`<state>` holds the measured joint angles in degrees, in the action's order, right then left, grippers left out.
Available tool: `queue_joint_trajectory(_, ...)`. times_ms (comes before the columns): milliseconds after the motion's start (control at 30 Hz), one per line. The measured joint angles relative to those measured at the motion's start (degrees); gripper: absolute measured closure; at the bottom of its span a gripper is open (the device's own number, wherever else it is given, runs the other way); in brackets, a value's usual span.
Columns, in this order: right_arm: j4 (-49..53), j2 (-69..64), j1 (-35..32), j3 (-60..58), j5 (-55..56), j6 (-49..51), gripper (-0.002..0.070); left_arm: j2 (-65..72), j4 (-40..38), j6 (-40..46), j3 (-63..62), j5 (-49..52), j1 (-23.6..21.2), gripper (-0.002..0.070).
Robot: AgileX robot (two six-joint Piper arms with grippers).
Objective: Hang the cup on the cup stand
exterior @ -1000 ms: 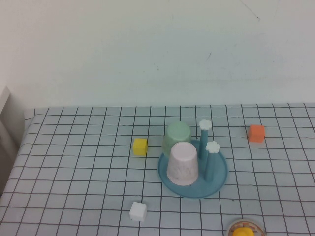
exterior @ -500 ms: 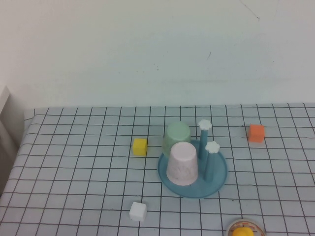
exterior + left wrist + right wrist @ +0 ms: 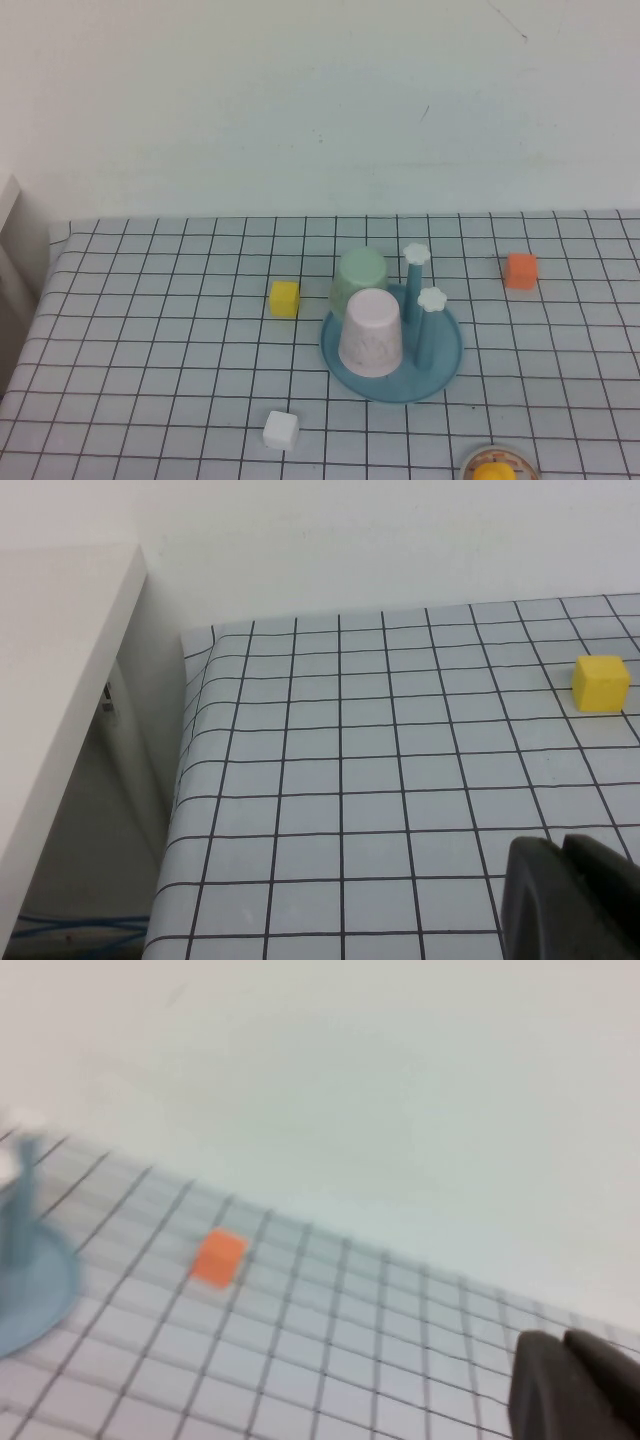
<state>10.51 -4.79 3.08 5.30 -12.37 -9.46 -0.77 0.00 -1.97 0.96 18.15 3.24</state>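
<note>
The mint-green cup point(image 3: 358, 279) stands upside down at the back left of the blue cup stand point(image 3: 440, 360), touching its rim area. A pale pink speckled cup point(image 3: 371, 333) sits upside down on the stand's base. Two blue pegs with white flower caps point(image 3: 431, 298) rise at the stand's right side. Neither arm shows in the high view. My left gripper point(image 3: 563, 852) is shut and empty, over the table's left part. My right gripper point(image 3: 562, 1348) is shut and empty, to the right of the stand point(image 3: 30, 1270), far from the cup.
A yellow block point(image 3: 284, 297) lies left of the stand, also in the left wrist view point(image 3: 600, 682). An orange block point(image 3: 520, 270) lies at the right, also in the right wrist view point(image 3: 218, 1258). A white block point(image 3: 281, 429) lies at the front. A yellow-topped round thing point(image 3: 497, 467) is at the front edge.
</note>
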Motion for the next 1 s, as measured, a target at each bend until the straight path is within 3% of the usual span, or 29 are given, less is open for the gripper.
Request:
queue_joint_trajectory(167, -2.20, 5.12, -4.94, -6.74, 2.98, 0.00, 0.0676, 0.00, 0.00, 0.00, 0.00, 0.00, 0.00, 0.0676)
queue_joint_trajectory(333, -2.57, 5.48, -4.96, -6.78, 1.92, 0.00, 0.0676, 0.00, 0.00, 0.00, 0.00, 0.00, 0.00, 0.0676)
queue_joint_trajectory(600, -6.78, 5.48, -0.92, -6.87, -1.65, -0.12, 0.0676, 0.00, 0.00, 0.00, 0.00, 0.00, 0.00, 0.0676)
queue_joint_trajectory(1000, -6.57, 5.48, 1.82, -6.41, -7.30, 8.78, 0.0676, 0.00, 0.00, 0.00, 0.00, 0.00, 0.00, 0.0676)
